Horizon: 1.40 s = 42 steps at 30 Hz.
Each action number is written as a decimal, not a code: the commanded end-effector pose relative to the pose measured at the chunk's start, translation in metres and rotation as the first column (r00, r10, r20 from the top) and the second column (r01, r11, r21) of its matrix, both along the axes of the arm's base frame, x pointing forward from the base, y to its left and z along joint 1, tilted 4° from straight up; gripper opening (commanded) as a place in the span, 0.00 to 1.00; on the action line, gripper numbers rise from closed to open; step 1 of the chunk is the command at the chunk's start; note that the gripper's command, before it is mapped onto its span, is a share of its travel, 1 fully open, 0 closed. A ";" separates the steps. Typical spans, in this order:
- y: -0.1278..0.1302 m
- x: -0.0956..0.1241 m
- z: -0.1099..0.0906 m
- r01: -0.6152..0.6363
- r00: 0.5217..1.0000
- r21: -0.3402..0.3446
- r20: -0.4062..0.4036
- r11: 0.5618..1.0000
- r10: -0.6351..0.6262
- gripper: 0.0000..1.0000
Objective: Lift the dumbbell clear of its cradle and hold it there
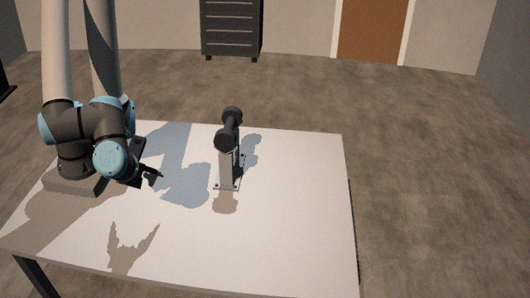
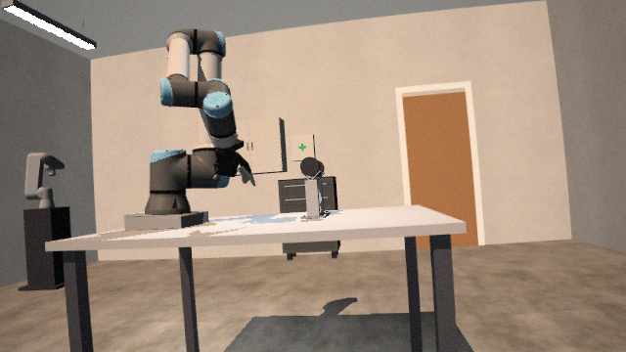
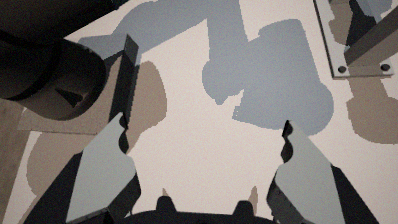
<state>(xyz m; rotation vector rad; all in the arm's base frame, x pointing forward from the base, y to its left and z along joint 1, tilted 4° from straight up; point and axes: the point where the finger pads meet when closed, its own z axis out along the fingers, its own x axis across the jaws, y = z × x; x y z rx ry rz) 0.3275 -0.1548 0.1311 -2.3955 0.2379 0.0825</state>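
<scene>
From the top view I see one dark grey dumbbell (image 1: 227, 129) with two round heads, lying across the top of one pale grey upright cradle post (image 1: 227, 170) that stands on the white table top (image 1: 290, 215). The single arm's black two-jaw gripper (image 1: 150, 170) hangs well to the left of that post, close to the arm's own grey base block (image 1: 54, 187), apart from the dumbbell.

The exterior view gives me what the top view hides: the dumbbell (image 2: 311, 167) sits raised above the table (image 2: 391, 226) on the post (image 2: 312, 199), and the gripper (image 2: 245, 172) is at about the same level as it, pointing down and toward it.

Only the wrist view shows the claw plainly: its two pale fingers stand spread wide apart with bare table between them, holding nothing. The cradle's flat foot plate (image 3: 334, 50) with two screws in view lies at the upper right; the dumbbell itself is out of that view.
</scene>
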 end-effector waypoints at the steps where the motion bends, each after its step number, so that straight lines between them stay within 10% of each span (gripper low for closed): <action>1: 0.000 0.000 0.000 0.000 1.000 -0.001 0.000 1.000 0.000 1.00; 42: 0.004 0.008 0.004 0.078 0.997 0.001 -0.029 0.997 -0.078 1.00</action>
